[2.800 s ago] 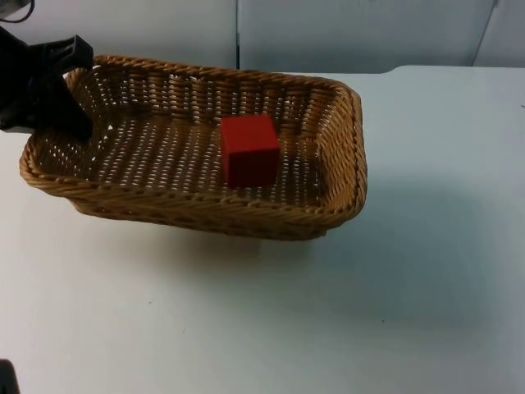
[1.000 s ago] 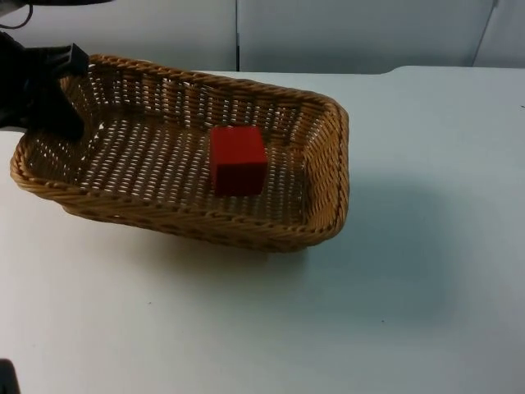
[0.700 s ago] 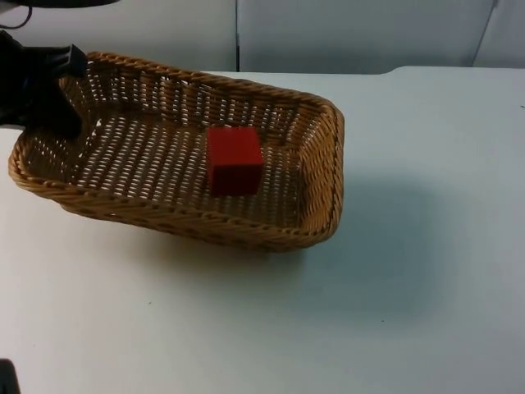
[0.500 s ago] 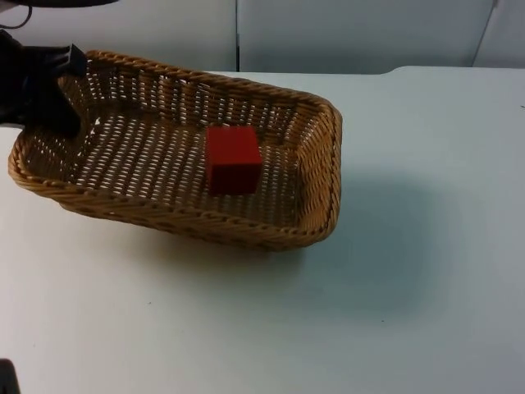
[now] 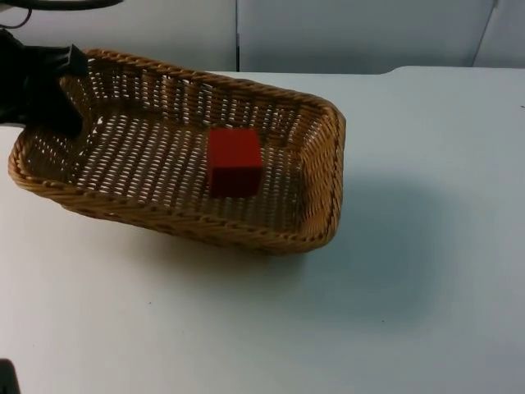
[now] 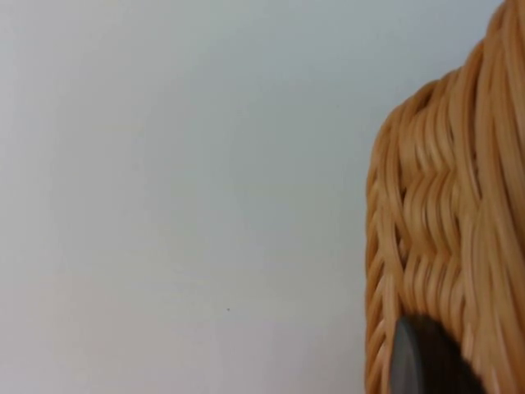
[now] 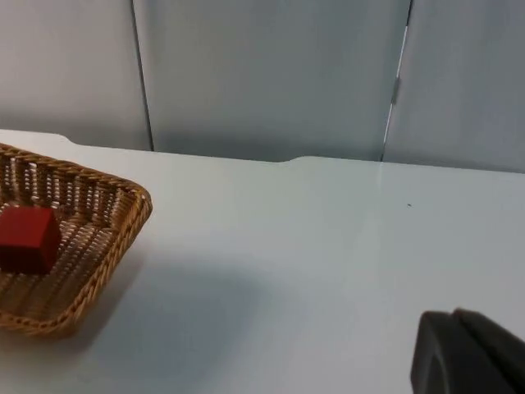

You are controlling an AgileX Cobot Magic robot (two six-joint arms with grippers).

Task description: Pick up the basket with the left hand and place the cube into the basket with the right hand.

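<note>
A woven wicker basket hangs tilted a little above the white table, with its shadow under it and to its right. My left gripper is shut on the basket's far left corner rim. A red cube lies inside on the basket's floor, near the middle. In the left wrist view the wicker wall stands close up against a black fingertip. The right wrist view looks at the basket and the cube from well to their right. There my right gripper's black fingertip hangs over bare table and holds nothing.
The grey partition wall runs behind the table's far edge. A small dark object sits at the near left corner. White table top lies to the right of the basket and in front of it.
Since the earliest frame the basket, with the cube in it, has shifted a little to the left. Over the last second it has hardly moved.
</note>
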